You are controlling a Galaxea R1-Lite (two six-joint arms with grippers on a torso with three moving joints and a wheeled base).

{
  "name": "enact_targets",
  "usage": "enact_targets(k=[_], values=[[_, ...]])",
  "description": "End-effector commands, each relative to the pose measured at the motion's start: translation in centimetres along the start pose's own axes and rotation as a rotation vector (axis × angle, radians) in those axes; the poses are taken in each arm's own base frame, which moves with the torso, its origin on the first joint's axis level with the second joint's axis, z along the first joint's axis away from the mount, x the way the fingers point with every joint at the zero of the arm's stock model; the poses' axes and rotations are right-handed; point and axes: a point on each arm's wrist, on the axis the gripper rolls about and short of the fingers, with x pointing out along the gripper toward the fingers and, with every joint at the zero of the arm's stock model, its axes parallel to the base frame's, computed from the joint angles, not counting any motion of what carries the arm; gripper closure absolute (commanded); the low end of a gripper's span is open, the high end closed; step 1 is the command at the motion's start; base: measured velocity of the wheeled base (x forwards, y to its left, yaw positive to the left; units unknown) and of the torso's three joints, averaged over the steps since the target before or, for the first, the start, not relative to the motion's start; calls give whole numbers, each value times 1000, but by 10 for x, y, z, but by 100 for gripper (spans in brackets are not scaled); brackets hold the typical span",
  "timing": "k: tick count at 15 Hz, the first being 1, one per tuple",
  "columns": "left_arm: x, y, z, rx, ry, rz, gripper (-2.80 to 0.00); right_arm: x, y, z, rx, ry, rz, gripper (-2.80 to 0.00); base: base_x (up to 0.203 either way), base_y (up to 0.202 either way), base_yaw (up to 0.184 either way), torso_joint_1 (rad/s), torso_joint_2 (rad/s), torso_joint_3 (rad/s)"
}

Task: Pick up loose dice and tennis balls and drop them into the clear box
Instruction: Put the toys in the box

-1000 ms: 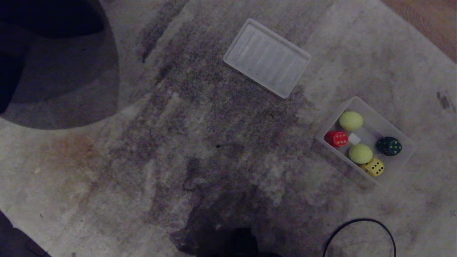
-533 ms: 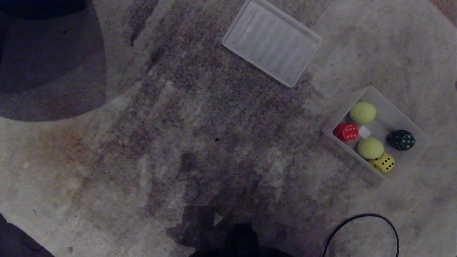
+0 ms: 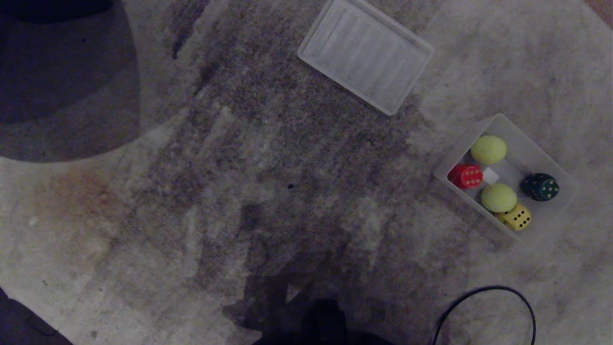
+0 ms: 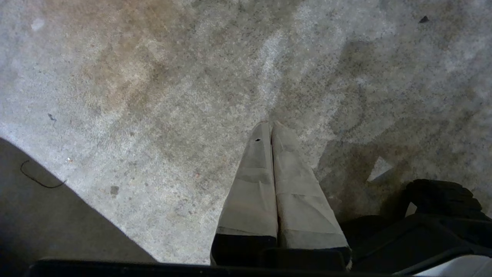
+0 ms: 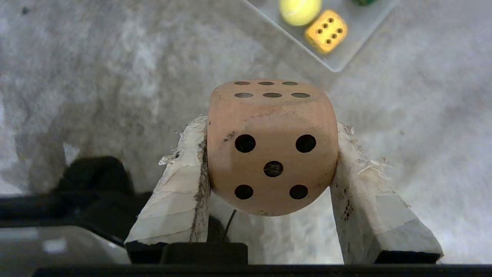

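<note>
Fingers of the right gripper (image 5: 271,154) pinch a tan die (image 5: 272,146) between their two taped pads, one pad flat against each side; five-pip face toward the wrist, six-pip face on top. Die hangs clear of the carpet (image 3: 201,201). Spread is about one die wide, nothing slack.

Left gripper (image 4: 271,129): fingers pressed together, tips meeting, nothing between them. Hovers over bare carpet, idle.

Neither arm shows in the head view.

Clear box (image 3: 550,225) sits on the carpet at the right of the scene, turned diagonal. Inside it:
- red die (image 3: 466,176), at the left wall
- one tennis ball (image 3: 488,149), far end
- second tennis ball (image 3: 498,198), near end, touching the yellow die (image 3: 516,217)
- dark green die (image 3: 540,187), right side
- small white square on the box floor between the balls; cannot tell what it is

From the right wrist, a corner of the box with the yellow die and one ball lies beyond the held die, off to the right.

Ribbed translucent lid (image 3: 366,64) lies flat on the carpet, far of the box and apart from it. Black cable (image 3: 483,292) loops at the near right edge.
</note>
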Motion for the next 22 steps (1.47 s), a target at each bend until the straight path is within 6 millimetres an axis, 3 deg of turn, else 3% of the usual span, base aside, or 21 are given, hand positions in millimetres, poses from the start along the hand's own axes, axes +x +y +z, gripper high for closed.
enact_targets(k=[1, 4, 6, 12, 15, 19, 20, 22], values=[[0, 0, 0, 0, 3, 2, 0, 21, 1, 29, 32, 142, -45, 0, 0, 0, 0, 0, 0, 0], [0, 0, 0, 0, 3, 2, 0, 68, 2, 55, 83, 273, -126, 0, 0, 0, 0, 0, 0, 0], [0, 0, 0, 0, 3, 2, 0, 111, 1, 63, 101, 318, -187, 0, 0, 0, 0, 0, 0, 0], [0, 0, 0, 0, 3, 2, 0, 234, -7, 56, 306, 297, -360, 0, 0, 0, 0, 0, 0, 0], [0, 0, 0, 0, 3, 2, 0, 267, -23, 52, 370, 204, -424, 0, 0, 0, 0, 0, 0, 0], [0, 0, 0, 0, 3, 2, 0, 285, -37, 48, 387, 130, -456, 0, 0, 0, 0, 0, 0, 0], [0, 0, 0, 0, 3, 2, 0, 287, -37, 48, 390, 109, -452, -280, 0, 0, 0, 0, 0, 0], [0, 0, 0, 0, 3, 1, 0, 288, -38, 46, 389, 111, -457, -280, 0, 0, 0, 0, 0, 0]])
